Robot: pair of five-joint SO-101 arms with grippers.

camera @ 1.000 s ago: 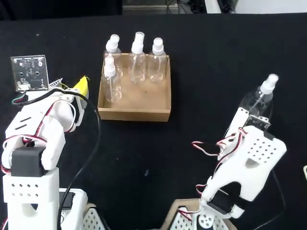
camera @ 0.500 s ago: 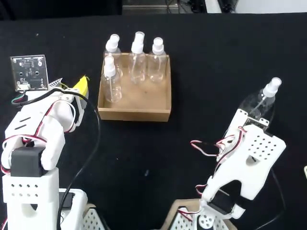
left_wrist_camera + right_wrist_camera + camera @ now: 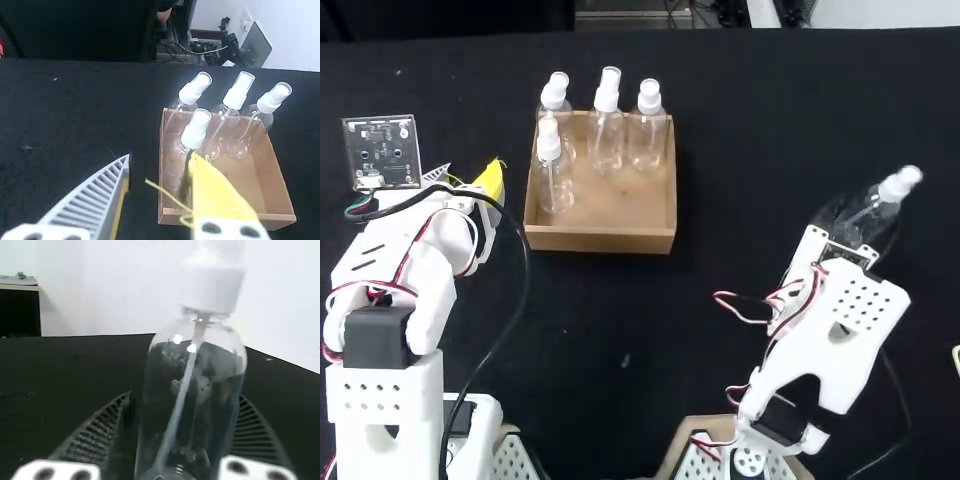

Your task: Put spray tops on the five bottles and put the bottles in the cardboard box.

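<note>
The cardboard box (image 3: 599, 237) stands at the back centre of the black table, with several clear bottles in it, each wearing a white spray top (image 3: 607, 90). In the left wrist view the same box (image 3: 274, 197) and bottles (image 3: 195, 131) lie just ahead of my left gripper (image 3: 159, 176), which is open and empty beside the box's left wall. My right gripper (image 3: 186, 402) is open around a fifth clear bottle (image 3: 192, 390) with a white spray top (image 3: 212, 282). In the high view that bottle (image 3: 861, 212) leans right, far to the right of the box.
A small square circuit board (image 3: 382, 150) lies at the back left, with wires running toward the left arm. Open black table stretches between the box and the right arm. A pale object (image 3: 956, 359) peeks in at the right edge.
The bottle between my right gripper's open fingers has tipped and shifted to the right, away from the box. The left arm and the box's bottles have not moved.
</note>
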